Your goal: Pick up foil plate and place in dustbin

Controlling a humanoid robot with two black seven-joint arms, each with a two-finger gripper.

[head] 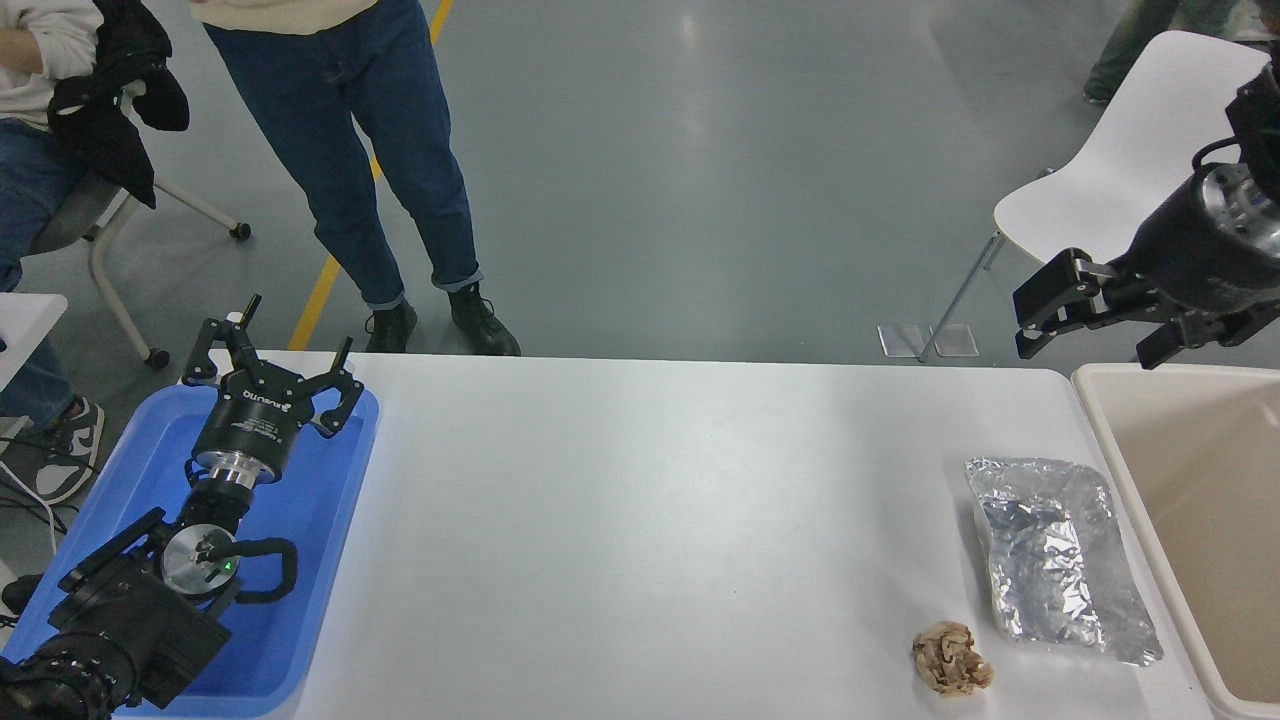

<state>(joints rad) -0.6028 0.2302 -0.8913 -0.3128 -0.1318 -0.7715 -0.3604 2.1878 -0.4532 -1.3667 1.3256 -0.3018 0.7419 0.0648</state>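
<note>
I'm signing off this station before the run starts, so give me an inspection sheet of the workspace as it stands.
Surface: white table, no spills seen.
Job's things: foil plate flat on the table at the right, beside the dustbin; dustbin inside shows nothing.
Clutter: crumpled brown paper wad near the plate's front corner; blue tray at the left.
Grippers: left claw open, parked over the blue tray; right claw open, raised above the dustbin's far edge, holding nothing.
Cables: black loop on the left arm.
Surroundings: person's legs at the far side; white chair; seated person far left.
</note>
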